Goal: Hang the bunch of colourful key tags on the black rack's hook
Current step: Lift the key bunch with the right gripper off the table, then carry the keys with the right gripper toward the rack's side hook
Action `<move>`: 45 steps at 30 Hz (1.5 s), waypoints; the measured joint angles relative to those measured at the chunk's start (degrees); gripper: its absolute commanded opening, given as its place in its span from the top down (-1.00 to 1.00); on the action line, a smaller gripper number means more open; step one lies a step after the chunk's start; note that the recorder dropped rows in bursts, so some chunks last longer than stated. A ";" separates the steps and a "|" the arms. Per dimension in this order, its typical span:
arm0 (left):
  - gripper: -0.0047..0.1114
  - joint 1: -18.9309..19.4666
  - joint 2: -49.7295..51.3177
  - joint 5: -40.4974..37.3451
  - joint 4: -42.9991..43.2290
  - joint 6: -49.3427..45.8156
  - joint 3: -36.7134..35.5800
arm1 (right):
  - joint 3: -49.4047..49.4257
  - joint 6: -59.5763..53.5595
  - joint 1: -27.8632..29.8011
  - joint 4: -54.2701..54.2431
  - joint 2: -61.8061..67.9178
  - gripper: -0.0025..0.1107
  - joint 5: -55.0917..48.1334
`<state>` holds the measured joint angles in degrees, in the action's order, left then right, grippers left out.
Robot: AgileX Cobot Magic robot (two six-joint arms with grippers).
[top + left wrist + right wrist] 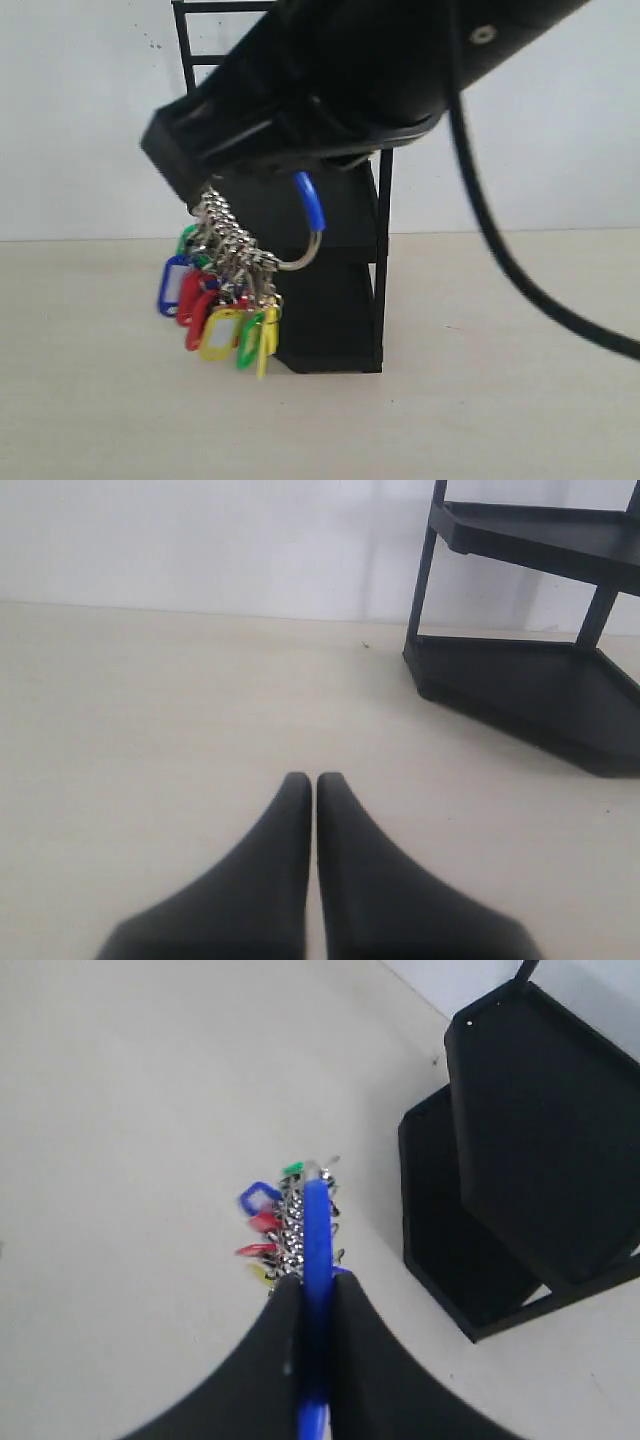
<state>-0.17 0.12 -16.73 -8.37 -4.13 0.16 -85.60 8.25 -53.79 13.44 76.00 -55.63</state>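
Observation:
The colourful key tag bunch [222,318] hangs in the air from my right gripper [245,170], which is shut on its blue-sleeved wire loop [311,205]. In the right wrist view the blue loop [318,1230] runs between the fingers of that gripper [317,1285], with the tags [272,1228] dangling below over the table. The black rack [345,300] stands just behind and to the right of the bunch; both its tray tiers show in the right wrist view [540,1140]. The hook is hidden behind my arm. My left gripper [314,780] is shut on nothing, low over the table.
The right arm and its cable [520,270] fill the top of the exterior view and cover the rack's upper part. In the left wrist view the rack [530,680] stands far right near the white wall [200,540]. The pale tabletop [500,400] lies around it.

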 measured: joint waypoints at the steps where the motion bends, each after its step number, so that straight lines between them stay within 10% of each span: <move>1: 0.84 0.00 0.00 0.00 0.00 0.00 0.00 | 0.00 -0.74 0.00 0.00 -0.60 0.96 -1.29; 37: 0.84 0.00 0.00 0.00 0.00 0.00 0.00 | 0.00 23.63 0.12 43.55 -7.22 0.96 -14.35; 45: 0.84 0.00 0.00 0.00 0.00 0.00 0.00 | 0.00 24.69 13.72 37.98 -4.09 0.96 -7.99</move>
<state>-0.17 0.12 -16.73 -8.37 -4.13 0.16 -85.60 32.94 -40.07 51.42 71.92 -63.62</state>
